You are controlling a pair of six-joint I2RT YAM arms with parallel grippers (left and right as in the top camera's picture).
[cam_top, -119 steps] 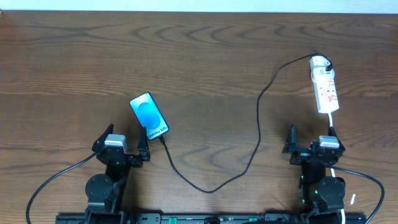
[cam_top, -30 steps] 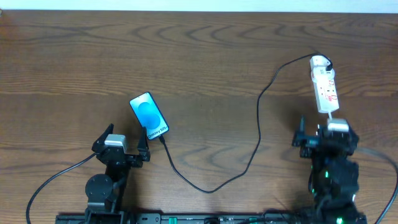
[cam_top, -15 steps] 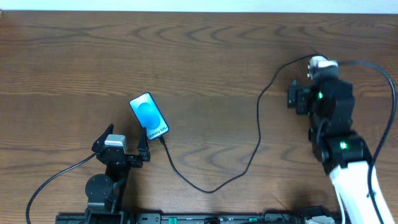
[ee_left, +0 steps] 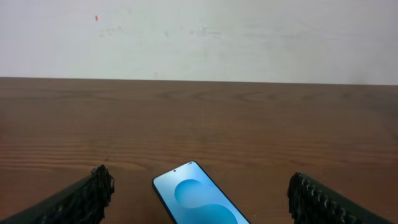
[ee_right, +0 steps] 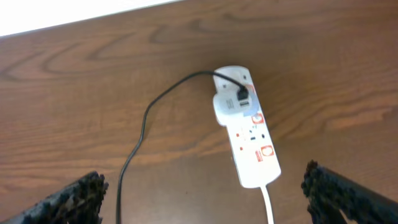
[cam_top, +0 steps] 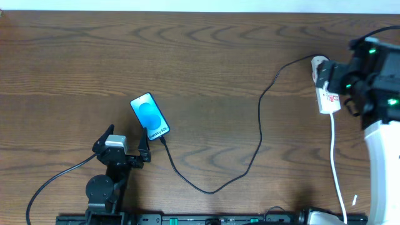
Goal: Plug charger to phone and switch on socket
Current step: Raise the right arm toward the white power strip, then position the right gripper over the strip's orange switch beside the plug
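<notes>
The phone lies face up left of centre, its light-blue screen lit; in the left wrist view the phone sits just ahead of and between my fingers. My left gripper is open and empty, just behind it. The charger, a thin black cable, runs from the phone's near end in a loop to the socket. The charger enters a white adapter at the far end of the socket. My right gripper hovers open above the strip's cord end.
The socket's white cord trails toward the near edge beside my right arm. A black arm cable curves off the left gripper's side. A pale wall stands behind the table's far edge.
My right arm has swung up and rightward from over the socket, uncovering most of the strip. The left arm, phone and charger have not moved.
</notes>
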